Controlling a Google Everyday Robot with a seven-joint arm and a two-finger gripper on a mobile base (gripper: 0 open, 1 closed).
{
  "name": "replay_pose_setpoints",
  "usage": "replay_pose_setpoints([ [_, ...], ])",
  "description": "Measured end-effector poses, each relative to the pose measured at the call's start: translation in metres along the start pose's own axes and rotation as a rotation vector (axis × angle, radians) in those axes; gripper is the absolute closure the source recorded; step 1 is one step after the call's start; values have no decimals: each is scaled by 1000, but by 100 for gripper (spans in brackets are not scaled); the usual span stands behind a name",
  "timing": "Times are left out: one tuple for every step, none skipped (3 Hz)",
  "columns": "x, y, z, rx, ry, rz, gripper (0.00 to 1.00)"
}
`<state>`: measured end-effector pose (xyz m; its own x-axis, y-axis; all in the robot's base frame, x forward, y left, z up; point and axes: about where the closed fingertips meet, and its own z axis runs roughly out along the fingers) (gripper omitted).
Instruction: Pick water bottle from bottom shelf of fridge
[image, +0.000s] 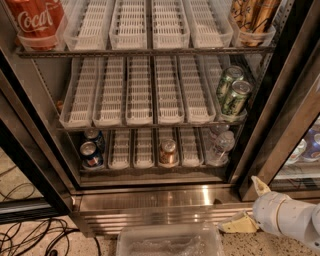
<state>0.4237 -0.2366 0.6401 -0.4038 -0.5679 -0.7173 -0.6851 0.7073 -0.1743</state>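
The open fridge (30, 150) fills the camera view. On its bottom shelf (150, 171), the water bottle (220, 147) stands in the far right lane, clear with a white cap, and a second clear bottle (215, 131) is behind it. My gripper (248, 205) is at the lower right, outside the fridge in front of the steel base, below and to the right of the bottle. Its two pale fingers (260, 186) are spread apart and hold nothing.
The bottom shelf also holds two blue cans (90, 152) at the left and a brown can (168, 150) in the middle. Green cans (232, 92) sit on the shelf above. The black door frame (280, 130) is right of the bottle. A clear plastic bin (170, 242) and cables (30, 237) lie on the floor.
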Motion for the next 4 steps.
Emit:
replay_pose_setpoints([
  [0,0,0,0,0,0,0],
  [-1,1,6,25,-24,-3,0],
  [-9,-14,22,113,-110,-8,0],
  [-22,-35,40,226,-223,34,0],
])
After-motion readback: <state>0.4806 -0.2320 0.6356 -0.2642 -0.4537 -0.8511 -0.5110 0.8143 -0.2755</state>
